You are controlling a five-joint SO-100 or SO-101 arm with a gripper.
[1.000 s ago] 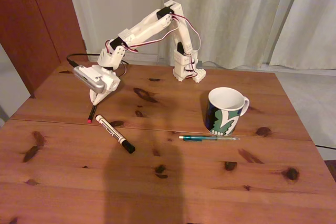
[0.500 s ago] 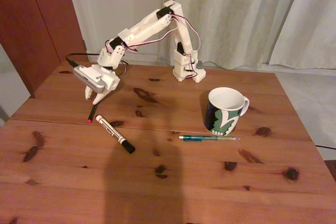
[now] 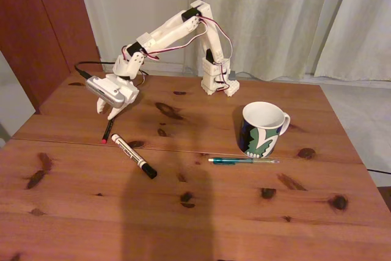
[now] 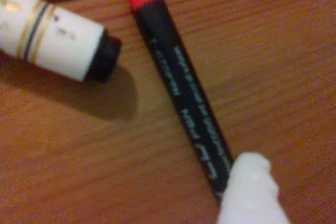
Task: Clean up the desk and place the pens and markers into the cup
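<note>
On the desk (image 3: 201, 206), the fixed view shows the gripper (image 3: 105, 112) at the far left, poised over the upper end of the black pen (image 3: 107, 131), which lies flat with its red tip toward the seam. The marker (image 3: 133, 155) lies just beside that tip, the green pen (image 3: 243, 161) lies in front of the cup (image 3: 263, 129). The wrist view adds detail: grey lettering along the black pen (image 4: 181, 85), gold bands on the marker (image 4: 55, 38), and one white fingertip (image 4: 251, 190) overlapping the pen's lower end. Jaw spread cannot be determined.
</note>
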